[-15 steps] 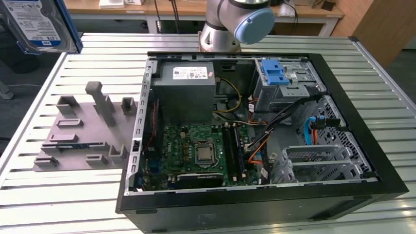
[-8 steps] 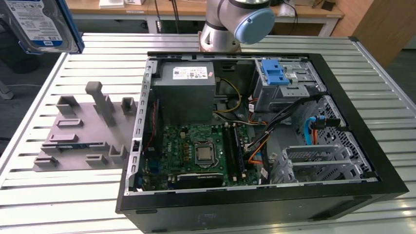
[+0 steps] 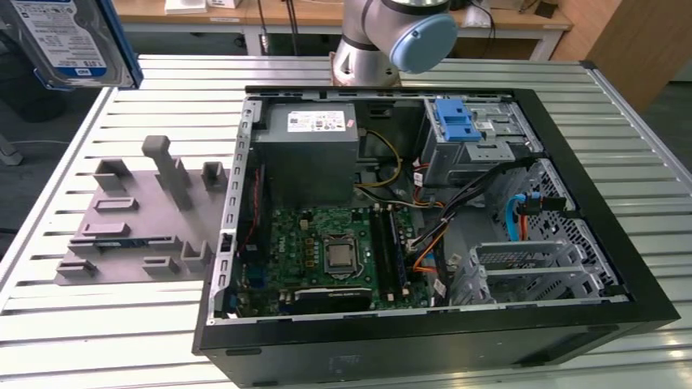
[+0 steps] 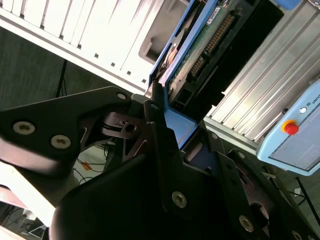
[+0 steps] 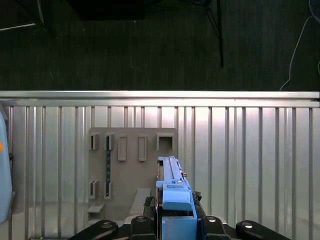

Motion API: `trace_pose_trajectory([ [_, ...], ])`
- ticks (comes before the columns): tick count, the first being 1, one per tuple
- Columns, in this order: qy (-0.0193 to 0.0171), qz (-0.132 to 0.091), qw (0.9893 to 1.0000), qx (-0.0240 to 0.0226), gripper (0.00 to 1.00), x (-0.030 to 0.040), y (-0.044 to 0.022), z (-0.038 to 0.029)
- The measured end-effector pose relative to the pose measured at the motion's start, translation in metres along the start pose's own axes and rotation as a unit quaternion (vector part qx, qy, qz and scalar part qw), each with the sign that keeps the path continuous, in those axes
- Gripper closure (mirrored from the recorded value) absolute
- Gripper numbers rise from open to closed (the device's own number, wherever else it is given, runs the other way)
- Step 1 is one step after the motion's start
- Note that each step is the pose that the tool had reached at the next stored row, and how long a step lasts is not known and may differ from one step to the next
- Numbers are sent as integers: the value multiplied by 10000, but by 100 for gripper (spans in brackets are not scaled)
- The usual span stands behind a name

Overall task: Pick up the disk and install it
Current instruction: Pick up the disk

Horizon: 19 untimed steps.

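The gripper (image 5: 174, 204) is closed on the disk (image 5: 175, 192), black fingers (image 5: 150, 204) flanking the blue bracket. In the first wrist view the disk is edge-on, clear of the slatted table (image 5: 250, 150) and above the grey fixture (image 5: 132, 165). In the second wrist view the disk (image 4: 197, 57) sits between the fingers (image 4: 157, 130); pad contact is partly hidden but appears firm. In the exterior view the disk (image 3: 67, 40) hangs in the upper corner at the exterior view's left, label showing, well apart from the open computer case (image 3: 433, 344). The blue latch (image 3: 456, 121) sits in the case beside the power supply (image 3: 308, 154).
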State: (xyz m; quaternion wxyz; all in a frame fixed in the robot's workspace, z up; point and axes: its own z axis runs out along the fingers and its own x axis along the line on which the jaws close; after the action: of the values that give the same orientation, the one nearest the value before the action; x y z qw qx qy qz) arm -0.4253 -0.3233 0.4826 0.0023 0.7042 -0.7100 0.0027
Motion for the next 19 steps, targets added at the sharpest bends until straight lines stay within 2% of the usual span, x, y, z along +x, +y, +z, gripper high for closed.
trace_pose_trajectory([
  [19,0,0,10000,0,64,-1,-66,1],
])
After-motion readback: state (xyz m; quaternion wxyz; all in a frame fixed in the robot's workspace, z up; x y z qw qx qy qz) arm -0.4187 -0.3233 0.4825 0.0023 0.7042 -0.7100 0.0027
